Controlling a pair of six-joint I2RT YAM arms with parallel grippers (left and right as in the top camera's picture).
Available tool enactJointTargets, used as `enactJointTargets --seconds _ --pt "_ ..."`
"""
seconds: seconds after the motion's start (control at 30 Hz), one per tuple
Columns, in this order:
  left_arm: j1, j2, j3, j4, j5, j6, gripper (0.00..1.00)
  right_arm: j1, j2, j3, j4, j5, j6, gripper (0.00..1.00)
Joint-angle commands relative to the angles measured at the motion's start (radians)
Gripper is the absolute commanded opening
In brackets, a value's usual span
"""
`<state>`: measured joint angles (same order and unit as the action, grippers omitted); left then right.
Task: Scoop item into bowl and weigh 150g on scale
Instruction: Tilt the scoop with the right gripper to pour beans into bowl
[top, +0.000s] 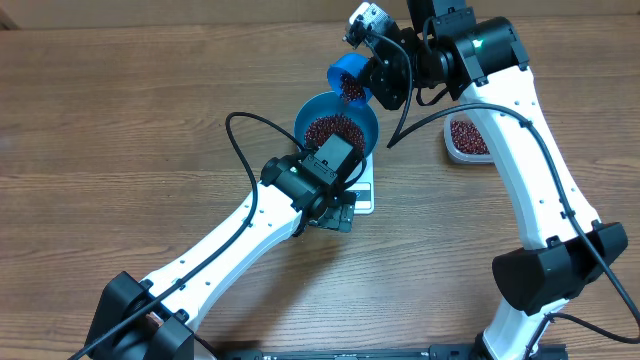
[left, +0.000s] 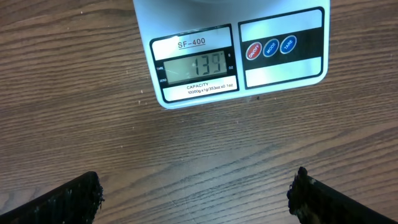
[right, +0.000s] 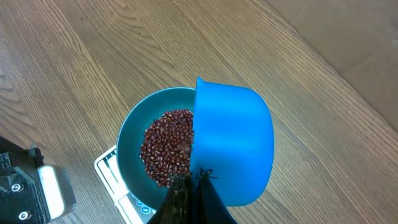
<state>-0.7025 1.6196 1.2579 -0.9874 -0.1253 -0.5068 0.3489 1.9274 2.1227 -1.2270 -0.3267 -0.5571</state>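
Observation:
The bright-blue bowl stands on the white scale, with a heap of red-brown beans inside. In the right wrist view the bowl and its beans lie below a small blue scoop. My right gripper is shut on the scoop's handle. The scoop is tipped over the bowl's far rim, with beans at its mouth. My left gripper hangs open over bare wood just in front of the scale, whose display reads 139.
A clear plastic tub with more beans sits to the right of the bowl, partly under the right arm. The left arm stretches from the near left corner up to the scale. Wooden tabletop lies all around.

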Motion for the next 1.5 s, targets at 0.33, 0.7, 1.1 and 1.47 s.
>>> enactJointTargets --seconds 0.33,0.7,1.1,1.47 --pt "0.002 -0.016 0.016 0.001 -0.016 -0.018 1.0 0.005 -0.018 0.031 0.007 -0.014 0.006 0.04" --pt "0.002 -0.016 0.016 0.001 -0.016 -0.018 0.99 0.005 -0.018 0.031 0.006 -0.014 0.006 0.04" --pt "0.002 -0.016 0.016 0.001 -0.016 -0.018 1.0 0.005 -0.018 0.031 0.01 -0.014 0.006 0.04" --pt "0.002 -0.016 0.016 0.001 -0.015 -0.018 1.0 0.005 -0.018 0.031 0.033 -0.014 0.038 0.04"
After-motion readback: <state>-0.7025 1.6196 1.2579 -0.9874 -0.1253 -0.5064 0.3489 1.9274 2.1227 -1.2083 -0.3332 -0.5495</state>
